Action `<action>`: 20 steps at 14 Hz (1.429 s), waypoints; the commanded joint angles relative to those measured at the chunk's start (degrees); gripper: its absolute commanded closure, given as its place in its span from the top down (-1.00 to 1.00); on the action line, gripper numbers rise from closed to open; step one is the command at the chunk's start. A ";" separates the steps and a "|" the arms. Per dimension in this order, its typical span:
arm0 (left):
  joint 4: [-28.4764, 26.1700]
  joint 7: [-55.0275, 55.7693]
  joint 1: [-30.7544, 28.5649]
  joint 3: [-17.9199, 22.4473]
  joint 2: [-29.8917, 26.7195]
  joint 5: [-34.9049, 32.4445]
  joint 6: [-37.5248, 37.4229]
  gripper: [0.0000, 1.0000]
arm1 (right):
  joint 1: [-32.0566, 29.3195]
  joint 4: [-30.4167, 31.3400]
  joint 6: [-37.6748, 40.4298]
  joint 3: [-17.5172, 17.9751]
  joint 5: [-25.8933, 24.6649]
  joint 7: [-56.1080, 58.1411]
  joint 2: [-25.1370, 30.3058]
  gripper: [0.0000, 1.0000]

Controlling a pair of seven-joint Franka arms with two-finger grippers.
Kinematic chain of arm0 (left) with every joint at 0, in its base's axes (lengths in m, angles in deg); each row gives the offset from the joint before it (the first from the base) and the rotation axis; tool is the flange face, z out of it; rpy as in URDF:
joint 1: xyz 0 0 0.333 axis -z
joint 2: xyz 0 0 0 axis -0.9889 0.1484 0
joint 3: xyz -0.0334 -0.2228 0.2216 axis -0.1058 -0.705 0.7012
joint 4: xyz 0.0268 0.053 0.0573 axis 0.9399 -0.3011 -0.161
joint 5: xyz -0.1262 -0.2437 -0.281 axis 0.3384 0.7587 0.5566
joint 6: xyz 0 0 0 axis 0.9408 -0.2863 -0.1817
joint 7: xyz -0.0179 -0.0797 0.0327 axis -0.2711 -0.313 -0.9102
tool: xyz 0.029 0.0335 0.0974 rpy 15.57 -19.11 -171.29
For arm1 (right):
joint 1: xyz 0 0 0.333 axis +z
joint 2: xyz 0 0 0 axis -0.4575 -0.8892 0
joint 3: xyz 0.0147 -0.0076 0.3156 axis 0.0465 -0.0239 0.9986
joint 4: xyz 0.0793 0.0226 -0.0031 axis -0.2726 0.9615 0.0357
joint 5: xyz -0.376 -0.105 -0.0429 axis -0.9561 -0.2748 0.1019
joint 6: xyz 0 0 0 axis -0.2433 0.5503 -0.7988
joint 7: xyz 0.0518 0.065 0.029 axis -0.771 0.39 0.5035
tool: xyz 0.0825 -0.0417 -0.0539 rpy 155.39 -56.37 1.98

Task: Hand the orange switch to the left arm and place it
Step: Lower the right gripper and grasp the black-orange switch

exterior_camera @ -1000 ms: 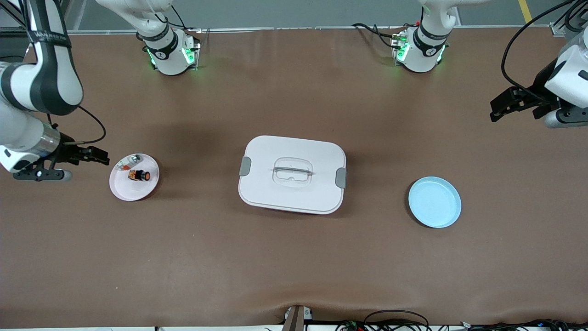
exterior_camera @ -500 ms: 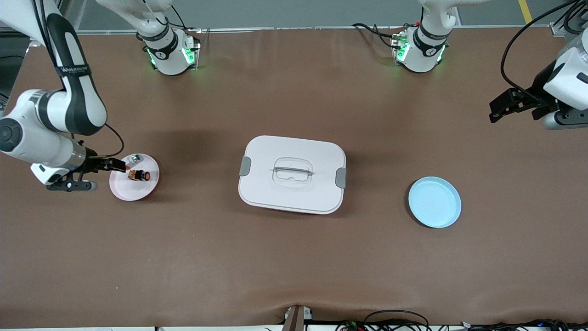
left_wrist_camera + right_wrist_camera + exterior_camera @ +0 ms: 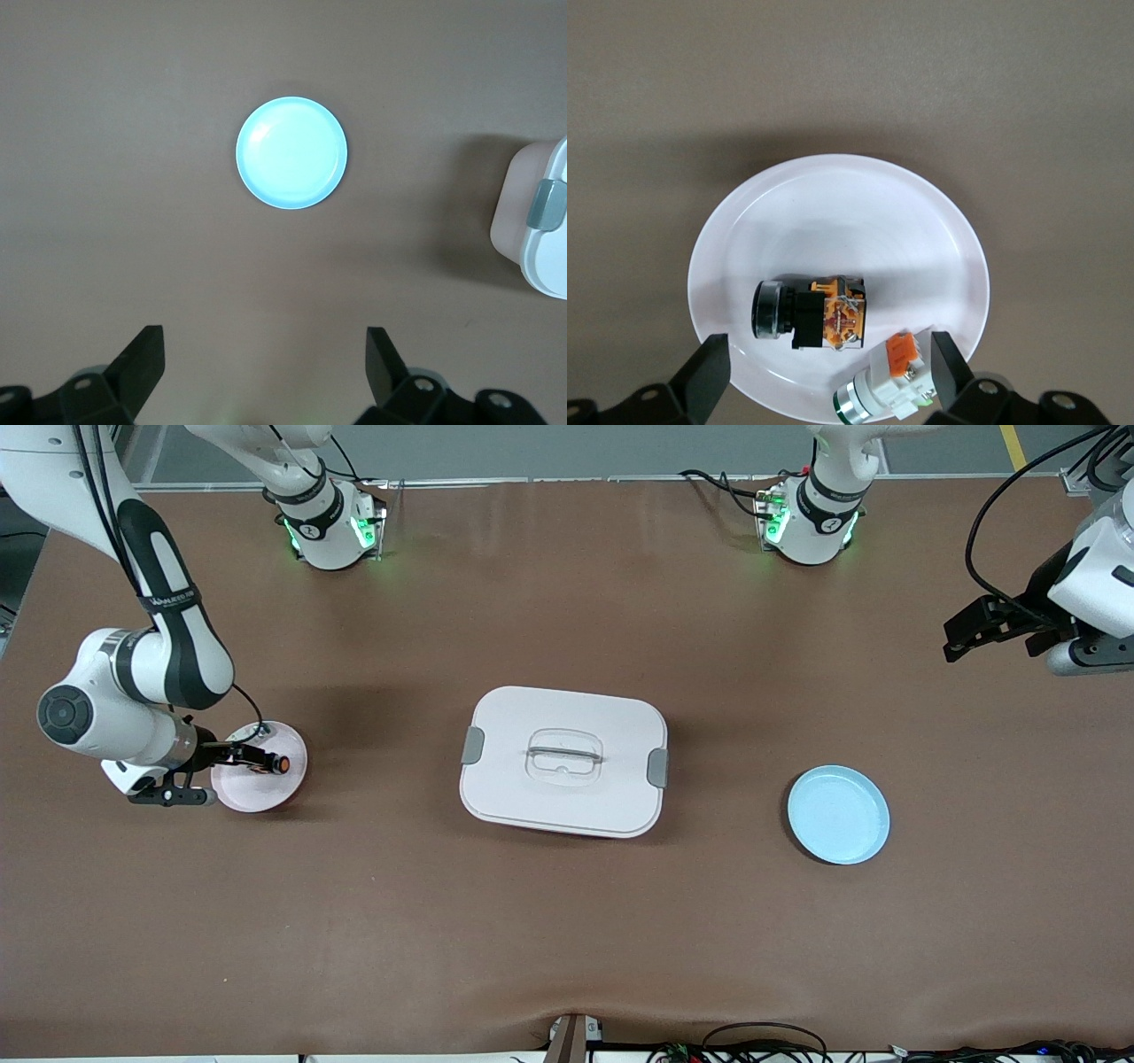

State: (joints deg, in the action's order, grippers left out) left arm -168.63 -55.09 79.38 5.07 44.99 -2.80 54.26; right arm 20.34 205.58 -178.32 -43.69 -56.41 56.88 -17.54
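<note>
- The right gripper (image 3: 252, 760) hangs low over the pink plate (image 3: 266, 793), fingers spread wide and empty — apparently lined up to straddle the orange switch (image 3: 811, 312).
- That switch lies on its side on the plate, just beside a small silver-and-white part (image 3: 886, 390); a careless pinch might catch both.
- The box (image 3: 563, 760) sits mid-table between the pink plate and the blue plate (image 3: 838, 815).
- The left gripper (image 3: 957, 638) waits high above its end of the table — fingers apart, nothing held.

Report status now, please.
Right gripper open over pink plate, above orange switch. Left gripper open, waiting. Box mid-table.
</note>
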 commanded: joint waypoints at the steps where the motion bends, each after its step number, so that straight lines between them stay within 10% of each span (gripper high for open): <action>1: 0.61 -1.22 -0.03 -0.11 0.04 -0.06 -0.72 1.00 | -0.06 -0.41 -1.10 0.52 0.33 -1.34 -1.43 1.00; 20: 0.61 -1.31 -0.20 -0.11 -0.13 0.02 -0.72 1.00 | 0.55 -0.33 -2.86 0.60 2.00 -1.43 -7.32 1.00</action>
State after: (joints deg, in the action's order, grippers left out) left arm -168.63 -55.09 79.39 5.07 44.99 -2.80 54.26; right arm 21.09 205.52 -180.98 -43.13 -54.70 56.13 -24.51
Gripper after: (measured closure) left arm 0.000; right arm 0.000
